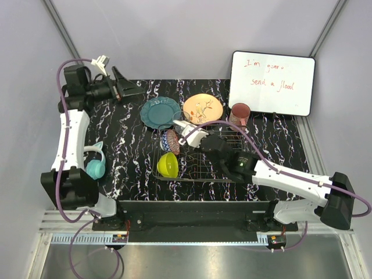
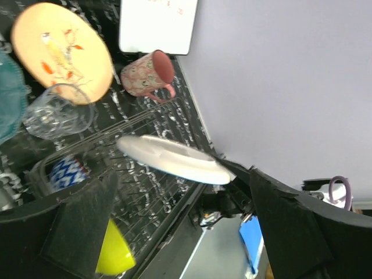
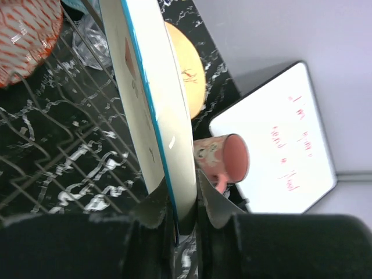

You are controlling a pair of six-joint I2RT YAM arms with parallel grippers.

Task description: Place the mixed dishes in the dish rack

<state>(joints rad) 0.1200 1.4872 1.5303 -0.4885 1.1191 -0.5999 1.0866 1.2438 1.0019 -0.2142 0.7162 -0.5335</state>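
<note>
Right gripper (image 3: 177, 203) pinches white plate (image 3: 157, 104) rim above dish rack (image 3: 58, 168), best lowered upright between prongs; left gripper (image 1: 129, 84) spread, empty.

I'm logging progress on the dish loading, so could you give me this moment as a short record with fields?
left gripper: open, empty, raised away from the rack
right gripper: shut on the white plate, held on edge over the dish rack
in rack: yellow-green bowl, red-patterned bowl
outside rack, on table: teal plate, orange plate, reddish cup, clear glass
plate seated between prongs: cannot tell
</note>
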